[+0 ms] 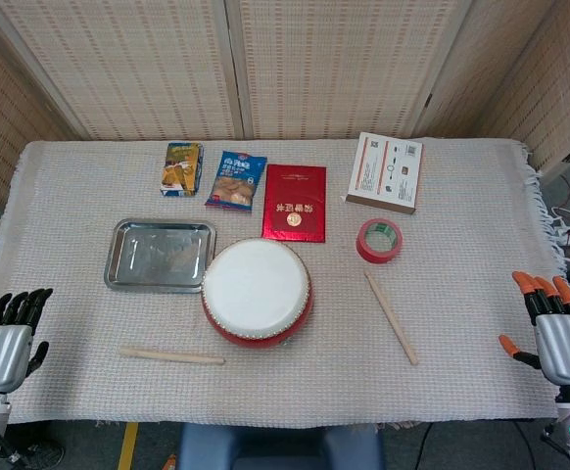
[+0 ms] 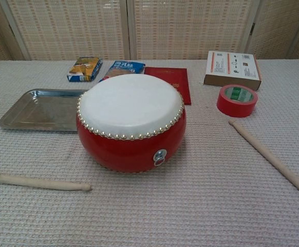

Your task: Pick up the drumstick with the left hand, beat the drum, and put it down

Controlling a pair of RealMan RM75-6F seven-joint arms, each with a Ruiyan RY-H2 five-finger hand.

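Red-bodied and white-skinned, the drum (image 1: 257, 292) stands upright near the middle of the table (image 1: 461, 333), which is covered by a pale woven cloth. The drumstick (image 1: 171, 355) nearest the left hand lies flat toward the front edge, just in front of the drum's left side and apart from it. A second drumstick (image 1: 391, 316) lies at a slant to the right of the drum. A metal tray (image 1: 128, 257) sits just left of the drum, close to its rim. Along the back edge lie a yellow snack box (image 1: 181, 168), a blue snack packet (image 1: 236, 180), a red envelope (image 1: 294, 202) and a white carton (image 1: 386, 171). A red tape roll (image 1: 378, 240) rests between the carton and the second drumstick.

The left hand (image 1: 9, 338) sits at the front left corner, dark fingers extended and holding nothing. The right hand (image 1: 557, 328) sits at the front right corner, orange-tipped fingers spread and holding nothing. Only the head view shows the hands.
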